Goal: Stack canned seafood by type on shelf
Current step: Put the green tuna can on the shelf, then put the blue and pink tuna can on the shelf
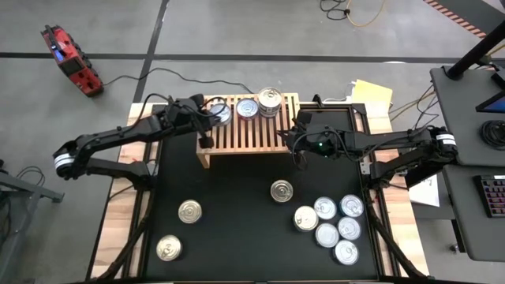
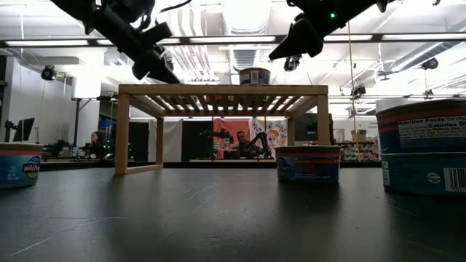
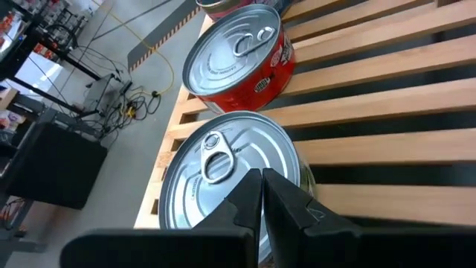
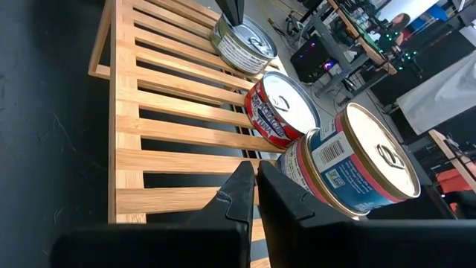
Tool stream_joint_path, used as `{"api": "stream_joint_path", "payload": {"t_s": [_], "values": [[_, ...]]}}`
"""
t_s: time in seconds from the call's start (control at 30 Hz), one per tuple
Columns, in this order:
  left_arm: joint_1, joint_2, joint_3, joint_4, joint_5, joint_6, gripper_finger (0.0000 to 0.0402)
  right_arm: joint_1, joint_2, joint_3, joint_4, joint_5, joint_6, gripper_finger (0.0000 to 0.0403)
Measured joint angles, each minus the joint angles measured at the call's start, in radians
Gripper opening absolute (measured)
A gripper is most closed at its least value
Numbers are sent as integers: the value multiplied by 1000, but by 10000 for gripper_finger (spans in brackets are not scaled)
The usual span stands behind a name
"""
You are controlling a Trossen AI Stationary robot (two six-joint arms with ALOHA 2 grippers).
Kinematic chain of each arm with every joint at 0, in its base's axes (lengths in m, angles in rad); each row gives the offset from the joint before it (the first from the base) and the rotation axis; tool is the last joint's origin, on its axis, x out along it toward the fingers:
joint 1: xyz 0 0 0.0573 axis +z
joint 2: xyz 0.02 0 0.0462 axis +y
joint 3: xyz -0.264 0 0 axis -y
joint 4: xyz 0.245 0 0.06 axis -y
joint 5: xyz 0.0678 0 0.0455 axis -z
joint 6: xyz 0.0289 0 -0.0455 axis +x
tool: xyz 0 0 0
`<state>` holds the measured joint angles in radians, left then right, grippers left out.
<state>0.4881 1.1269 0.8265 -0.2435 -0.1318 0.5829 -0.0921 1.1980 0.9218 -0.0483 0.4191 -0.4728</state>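
currently i note both jaws clenched, empty, above the shelf; loose tins lie toward the surface's near edge, closest to my right gripper.

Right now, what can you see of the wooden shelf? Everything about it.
The shelf is a low light-wood rack with a slatted top and short legs, upright at the far middle of the black table mat. The space under it is open in the low view. Four cans sit along its far edge, two of them stacked at the right end; the rest of the slats are bare. The left hand hangs over its left end, the right hand just off its right end; neither visibly touches it.
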Motion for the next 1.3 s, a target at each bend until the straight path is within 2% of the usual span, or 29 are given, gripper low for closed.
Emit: {"api": "stream_joint_path", "payload": {"t_s": [0.27, 0.87, 1.17, 1.3], "values": [[7, 30, 0, 59, -19, 27, 0, 0, 0, 0, 0, 0, 1, 13], [55, 144, 126, -6, -27, 38, 0, 0, 0, 0, -16, 0, 2, 13], [55, 76, 188, -124, -24, 34, 0, 0, 0, 0, -45, 0, 29, 13], [53, 27, 193, -136, 46, -5, 0, 0, 0, 0, -47, 0, 44, 13]]}}
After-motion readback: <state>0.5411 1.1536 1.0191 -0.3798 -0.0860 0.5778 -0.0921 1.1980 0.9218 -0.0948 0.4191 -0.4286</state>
